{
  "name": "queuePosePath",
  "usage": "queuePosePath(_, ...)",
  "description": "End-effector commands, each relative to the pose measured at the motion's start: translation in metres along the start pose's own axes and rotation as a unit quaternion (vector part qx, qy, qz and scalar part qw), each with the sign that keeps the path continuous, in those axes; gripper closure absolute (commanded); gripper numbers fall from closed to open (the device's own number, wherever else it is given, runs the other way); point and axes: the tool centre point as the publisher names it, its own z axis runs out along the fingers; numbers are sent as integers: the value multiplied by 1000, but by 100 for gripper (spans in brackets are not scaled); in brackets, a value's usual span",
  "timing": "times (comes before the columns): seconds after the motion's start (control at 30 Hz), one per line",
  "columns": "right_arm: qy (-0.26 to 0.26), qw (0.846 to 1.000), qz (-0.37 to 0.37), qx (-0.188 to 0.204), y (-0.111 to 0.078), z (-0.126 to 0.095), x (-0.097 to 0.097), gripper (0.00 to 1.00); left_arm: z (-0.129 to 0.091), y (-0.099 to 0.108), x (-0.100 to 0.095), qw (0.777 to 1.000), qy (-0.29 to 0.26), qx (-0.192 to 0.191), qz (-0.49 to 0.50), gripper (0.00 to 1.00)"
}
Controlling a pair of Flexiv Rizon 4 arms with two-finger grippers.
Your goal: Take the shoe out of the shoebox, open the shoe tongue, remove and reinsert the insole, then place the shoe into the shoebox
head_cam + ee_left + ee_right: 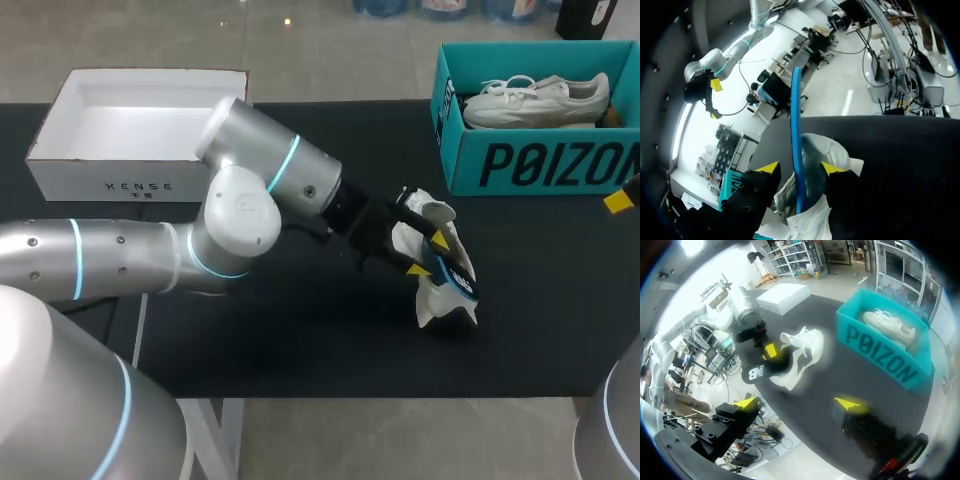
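Nearest the robot, the left gripper point(428, 254) is seen low over the black table point(300, 330), its arm coming in from the left and past the middle. The insole point(796, 130), black on its face with a blue rim, is seen edge-on between this gripper's yellow tips and rises well ahead of them. A slim gap seems to show on either side of it, so whether it is clamped cannot be told. The insole's lower end is lodged partly inside the white shoe point(432, 305). The shoe is found on the table, just under and ahead of the left gripper, outside the shoebox point(540, 165).

The right gripper point(795, 402) is held above the table's right side, its fingers spread wide with tabletop showing between them. The shoe and insole lie well ahead of those fingers.

Farther off, the teal shoebox stands open at the table's far right, ahead of the right fingers and off to one side, well apart from the shoe on the table. A second shoe point(540, 100), also white, is seen lying inside it. At the far left an open white box point(130, 185) is set, well apart from both grippers.
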Motion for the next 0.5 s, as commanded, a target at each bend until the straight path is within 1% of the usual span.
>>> queuePosePath(0.03,0,1000,1,2,0,0,-1,0,11,4,-3,1000,-1,1,-1,86)
queuePosePath(0.07,0,1000,1,2,0,0,-1,0,12,4,-4,1000,0,2,-2,100)
queuePosePath(0.27,0,1000,1,2,0,0,-1,0,20,8,-5,1000,8,4,-2,100)
queuePosePath(0.5,0,1000,1,2,0,0,-1,0,17,17,-8,1000,15,-1,0,100)
